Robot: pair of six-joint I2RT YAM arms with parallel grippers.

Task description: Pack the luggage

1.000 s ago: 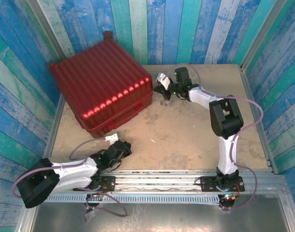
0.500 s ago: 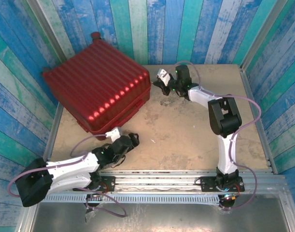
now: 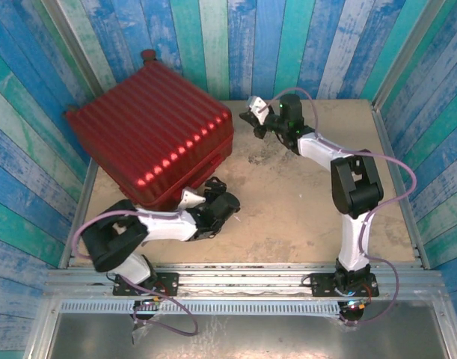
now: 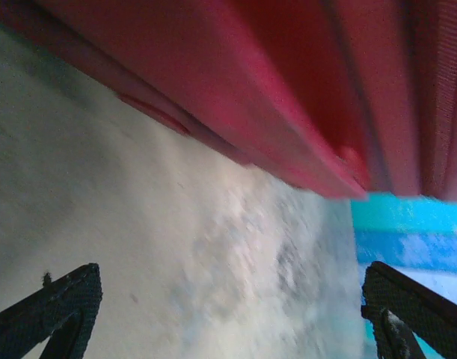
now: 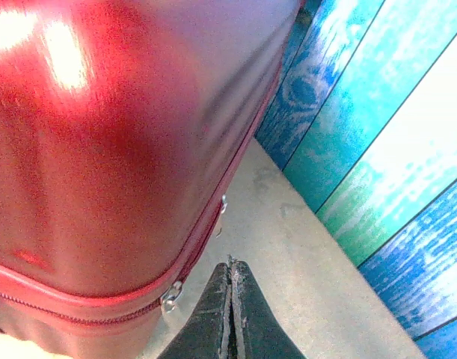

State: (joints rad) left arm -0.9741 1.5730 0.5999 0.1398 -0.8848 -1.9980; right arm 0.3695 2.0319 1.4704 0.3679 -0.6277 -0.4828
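Lab test cell: painted plank walls [image 3: 288, 45]

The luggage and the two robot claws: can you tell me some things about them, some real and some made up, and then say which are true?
1. The luggage is closed. True.
2. The left claw is squeezed shut. False: its jaws stand wide open, right by the near edge of the luggage.
3. The right claw is shut. True.
4. The right claw is gripping a zipper pull. False: it holds nothing, and the pull hangs free beside it.
5. The walls are painted yellow. False: they are blue and green planks.
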